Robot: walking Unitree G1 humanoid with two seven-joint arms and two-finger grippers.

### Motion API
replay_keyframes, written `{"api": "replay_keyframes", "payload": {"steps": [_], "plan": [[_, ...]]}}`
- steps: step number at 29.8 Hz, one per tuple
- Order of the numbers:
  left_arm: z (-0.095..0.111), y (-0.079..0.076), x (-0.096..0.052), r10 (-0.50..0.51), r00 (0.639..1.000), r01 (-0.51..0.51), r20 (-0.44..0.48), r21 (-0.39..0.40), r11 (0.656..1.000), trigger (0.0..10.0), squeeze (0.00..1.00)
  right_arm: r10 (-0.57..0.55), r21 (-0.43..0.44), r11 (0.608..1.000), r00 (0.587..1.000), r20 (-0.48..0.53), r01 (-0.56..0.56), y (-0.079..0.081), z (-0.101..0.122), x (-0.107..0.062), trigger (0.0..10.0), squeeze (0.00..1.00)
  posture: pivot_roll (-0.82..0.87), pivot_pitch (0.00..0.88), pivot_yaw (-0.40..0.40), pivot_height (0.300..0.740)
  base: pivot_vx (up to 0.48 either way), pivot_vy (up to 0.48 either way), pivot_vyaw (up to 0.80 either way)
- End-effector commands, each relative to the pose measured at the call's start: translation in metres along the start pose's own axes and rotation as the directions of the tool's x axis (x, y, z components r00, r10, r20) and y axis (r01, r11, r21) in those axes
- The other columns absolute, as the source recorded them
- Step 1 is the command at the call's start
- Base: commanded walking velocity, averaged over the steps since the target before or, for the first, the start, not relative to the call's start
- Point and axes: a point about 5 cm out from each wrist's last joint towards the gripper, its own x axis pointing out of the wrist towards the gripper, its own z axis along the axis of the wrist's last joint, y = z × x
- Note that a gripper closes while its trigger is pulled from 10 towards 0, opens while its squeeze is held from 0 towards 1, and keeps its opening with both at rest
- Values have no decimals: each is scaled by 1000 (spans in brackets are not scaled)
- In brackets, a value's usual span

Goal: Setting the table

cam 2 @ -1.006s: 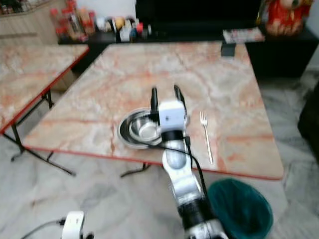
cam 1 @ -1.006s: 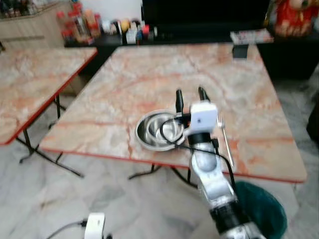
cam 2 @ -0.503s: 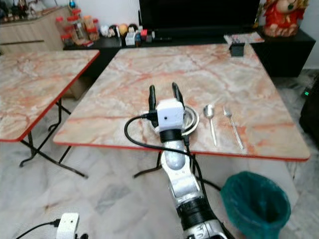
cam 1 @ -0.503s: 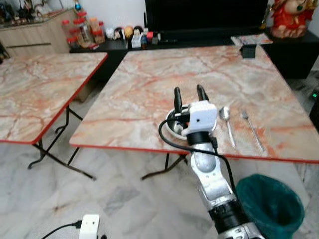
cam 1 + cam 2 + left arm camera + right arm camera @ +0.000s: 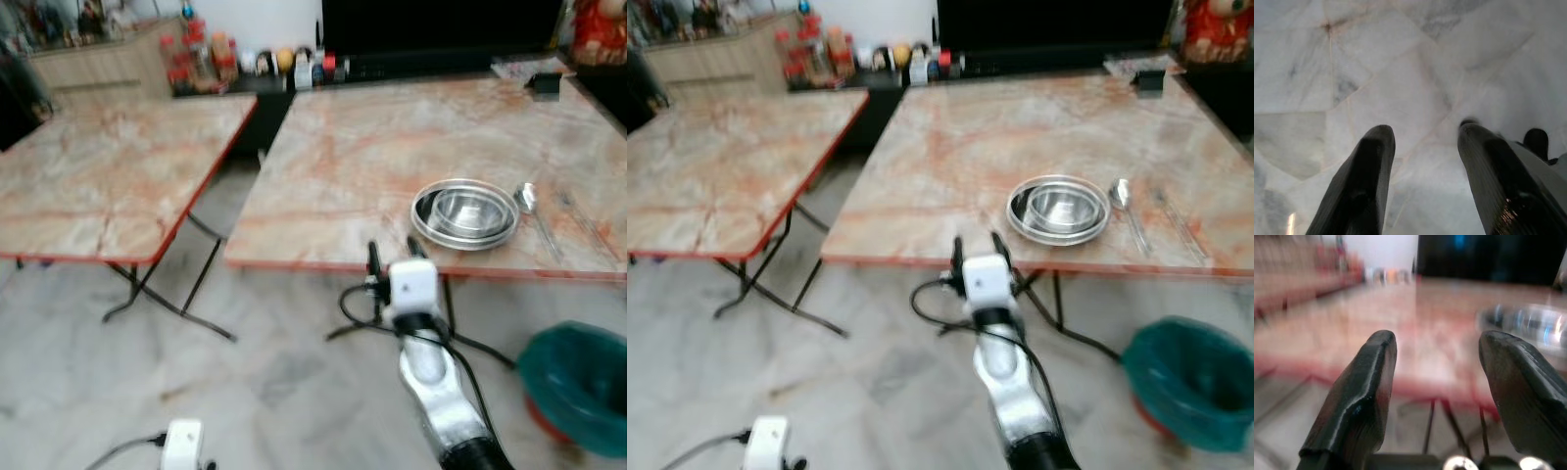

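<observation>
The right gripper (image 5: 975,247) hangs just off the near edge of the table (image 5: 950,147), fingers apart and holding nothing. A metal bowl (image 5: 1058,209) sits by that edge, a spoon (image 5: 1127,211) beside it. The left gripper (image 5: 1422,161), also spread and empty, points at the floor (image 5: 1400,58).

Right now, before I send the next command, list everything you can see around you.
Marble-pattern tables: 2, pink with red edges; near one ahead, other to the left.
Steel plate: 1, silver, near table's front right.
Steel bowl: 1, silver, on the plate.
Spoon: 1, silver, right of the plate.
Fork: 1, silver, right of the spoon; blurred.
Bin: 1, green, on the floor beneath the table's right corner.
Bottles and jars: several, mostly red, far shelf.
Right gripper: fingers open, raised before the table edge.
Left gripper: fingers open, over the floor.
</observation>
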Motion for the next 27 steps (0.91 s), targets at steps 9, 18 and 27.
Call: {"api": "replay_keyframes", "payload": {"steps": [9,18,27], "plan": [[5,12,0,26,1000,-26,6,20,999,10000,0,54,91,996,946,-321,-27,7,-60,-25,10000,0,-101,10,125,740,0,480,0],[7,12,0,27,1000,-27,11,19,999,10000,0,67,104,995,762,-644,0,-5,-113,-67,10000,0,-84,0,127,740,0,480,-156],[9,12,1,29,999,-29,13,19,999,10000,0,4,93,990,645,-764,104,-19,-133,-97,10000,0,-79,0,129,740,0,460,-684]]}}
